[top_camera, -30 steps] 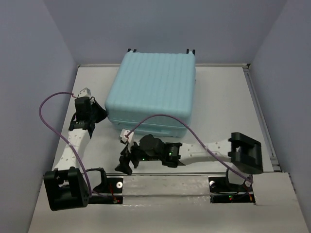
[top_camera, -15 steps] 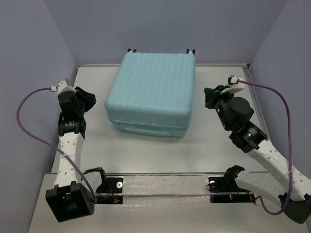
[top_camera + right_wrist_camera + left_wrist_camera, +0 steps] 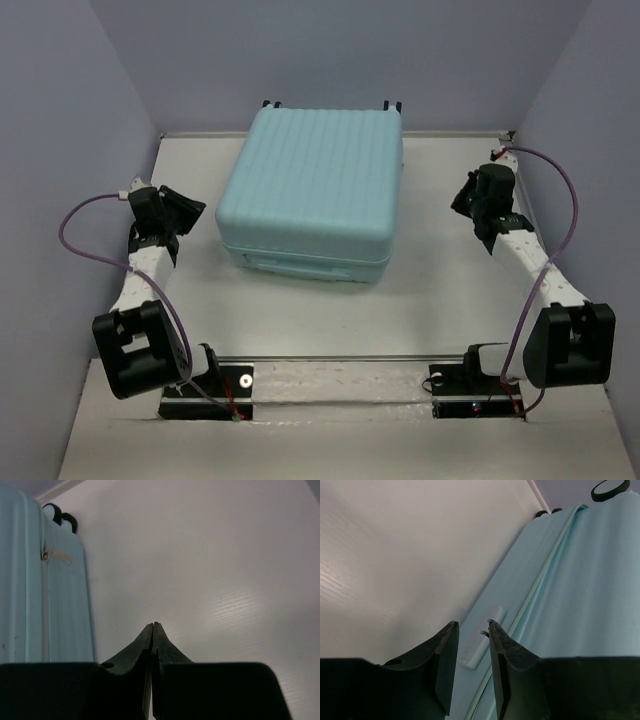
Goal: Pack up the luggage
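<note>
The luggage (image 3: 312,185), a pale aqua ribbed hard-shell suitcase, lies flat and closed at the back middle of the table. My left gripper (image 3: 190,212) hovers just off its left side, open with nothing between the fingers. In the left wrist view the left gripper (image 3: 471,626) points at a flat aqua handle pad (image 3: 482,640) on the luggage (image 3: 580,580). My right gripper (image 3: 462,197) is off the case's right side, shut and empty. In the right wrist view the right gripper (image 3: 153,625) is over bare table, apart from the luggage (image 3: 25,590).
White table (image 3: 450,290) is boxed in by grey-blue walls on the left, back and right. Black caster wheels (image 3: 273,103) stick out at the case's far edge. A zipper pull (image 3: 47,555) shows on its right side. Purple cables loop off both wrists.
The right arm swung from in front of the suitcase to its right side and its jaws shut. The left gripper drew slightly back from the case and opened.
</note>
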{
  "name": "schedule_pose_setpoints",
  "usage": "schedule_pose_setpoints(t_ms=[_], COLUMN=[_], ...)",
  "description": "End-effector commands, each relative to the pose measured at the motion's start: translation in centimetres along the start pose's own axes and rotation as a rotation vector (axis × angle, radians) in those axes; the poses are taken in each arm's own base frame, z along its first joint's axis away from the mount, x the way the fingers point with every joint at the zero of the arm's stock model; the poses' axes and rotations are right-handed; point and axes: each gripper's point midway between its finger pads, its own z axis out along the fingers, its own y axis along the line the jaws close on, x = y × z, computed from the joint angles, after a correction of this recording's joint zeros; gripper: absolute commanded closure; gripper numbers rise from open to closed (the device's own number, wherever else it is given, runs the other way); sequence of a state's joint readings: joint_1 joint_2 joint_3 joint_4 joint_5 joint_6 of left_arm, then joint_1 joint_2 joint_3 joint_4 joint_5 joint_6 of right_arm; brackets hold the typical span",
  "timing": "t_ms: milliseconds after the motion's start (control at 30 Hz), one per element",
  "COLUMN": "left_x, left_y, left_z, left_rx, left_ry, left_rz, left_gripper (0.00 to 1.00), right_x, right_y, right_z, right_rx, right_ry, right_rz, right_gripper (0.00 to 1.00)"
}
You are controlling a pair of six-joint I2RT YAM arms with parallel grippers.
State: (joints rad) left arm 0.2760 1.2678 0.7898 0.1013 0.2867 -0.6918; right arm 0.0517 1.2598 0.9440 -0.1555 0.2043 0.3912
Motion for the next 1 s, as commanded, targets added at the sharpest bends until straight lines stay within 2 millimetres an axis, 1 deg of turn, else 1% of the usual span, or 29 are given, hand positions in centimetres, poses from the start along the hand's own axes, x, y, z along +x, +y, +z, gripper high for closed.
schedule_pose_setpoints(t_ms=[0,33,67,100,133,167,200,233,267,300,333,367,400,433,467,500,533,567,600,633,667,700,733,767,833,867,900,933,967], left_x=[1.8,2.7,3.2,3.7,4.3,5.9,7.0,8.1,8.9,11.1,11.8,12.7,13.4,13.8,14.2,14.6,15.6,16.2,16.4,18.5,19.4,19.5,22.1,23.2,24.2,25.5,26.1,26.2,26.6], left_y=[-0.8,-0.9,-1.1,-1.3,-1.0,-2.1,-2.4,-2.3,-2.4,-2.8,-3.0,-3.3,-3.3,-3.1,-3.2,-3.3,-3.8,-4.2,-4.8,-5.0,-5.5,-5.5,-6.5,-6.4,-6.8,-7.2,-7.4,-8.0,-8.8], left_z=[1.4,1.6,1.7,1.7,1.9,2.0,2.1,2.4,2.5,2.3,2.1,1.8,1.4,0.7,0.3,-0.2,-1.4,-2.0,-2.9,-3.8,-4.5,-5.0,-6.6,-7.2,-8.1,-9.0,-9.6,-10.0,-10.7], left_rx=[0.04,0.042,0.048,0.055,0.035,0.058,0.061,0.049,0.049,0.065,0.074,0.086,0.089,0.091,0.098,0.104,0.125,0.141,0.163,0.178,0.192,0.175,0.214,0.206,0.211,0.233,0.251,0.26,0.282], left_ry=[0.016,0.034,0.039,0.043,0.039,0.067,0.086,0.105,0.12,0.159,0.168,0.18,0.185,0.179,0.175,0.167,0.163,0.166,0.149,0.173,0.176,0.138,0.183,0.195,0.197,0.225,0.238,0.225,0.221], left_rz=[-0.021,-0.015,-0.015,-0.009,-0.001,0.029,0.044,0.058,0.069,0.092,0.101,0.116,0.126,0.136,0.148,0.159,0.172,0.174,0.175,0.199,0.2,0.217,0.261,0.277,0.288,0.282,0.294,0.275,0.279], left_gripper=[0.58,0.58,0.59,0.59,0.59,0.59,0.59,0.59,0.59,0.59,0.59,0.6,0.6,0.6,0.6,0.6,0.6,0.61,0.61,0.61,0.61,0.61,0.61,0.61,0.61,0.61,0.61,0.61,0.61], right_x=[0.4,0.6,0.7,0.9,1.9,1.4,1.5,1.7,1.9,1.8,2.2,2.1,2.0,2.0,2.0,1.8,2.3,2.4,2.4,2.8,3.4,3.9,4.2,4.2,3.9,3.4,3.2,2.8,2.0], right_y=[3.4,3.6,4.0,5.0,5.4,6.6,7.1,7.6,8.3,8.7,8.9,10.2,10.6,11.5,13.0,13.5,14.9,15.8,17.5,18.5,20.0,21.2,21.9,22.4,23.2,23.9,24.3,24.8,25.7], right_z=[1.6,1.9,2.2,2.4,3.3,3.4,3.7,4.4,4.4,4.6,4.9,4.5,4.6,4.6,4.6,4.7,4.4,4.5,4.7,4.8,4.5,4.9,4.9,5.0,5.6,6.1,6.4,6.5,7.2], right_rx=[-0.159,-0.171,-0.185,-0.237,-0.256,-0.308,-0.327,-0.345,-0.385,-0.399,-0.409,-0.463,-0.482,-0.51,-0.562,-0.584,-0.625,-0.655,-0.718,-0.749,-0.788,-0.814,-0.838,-0.862,-0.879,-0.894,-0.904,-0.923,-0.944], right_ry=[0.028,0.039,0.043,0.063,0.106,0.115,0.126,0.145,0.165,0.171,0.186,0.2,0.207,0.213,0.229,0.233,0.25,0.259,0.277,0.294,0.309,0.336,0.342,0.354,0.36,0.361,0.365,0.365,0.356], right_rz=[0.058,0.061,0.063,0.056,0.049,0.047,0.05,0.051,0.047,0.047,0.047,0.038,0.038,0.027,0.016,0.012,-0.002,-0.014,-0.03,-0.046,-0.08,-0.098,-0.111,-0.106,-0.089,-0.086,-0.085,-0.087,-0.088], right_gripper=[0.93,0.93,0.93,0.93,0.93,0.93,0.93,0.93,0.92,0.9,0.9,0.89,0.87,0.87,0.85,0.84,0.82,0.81,0.8,0.79,0.78,0.76,0.75,0.74,0.72,0.71,0.69,0.6,0.54])
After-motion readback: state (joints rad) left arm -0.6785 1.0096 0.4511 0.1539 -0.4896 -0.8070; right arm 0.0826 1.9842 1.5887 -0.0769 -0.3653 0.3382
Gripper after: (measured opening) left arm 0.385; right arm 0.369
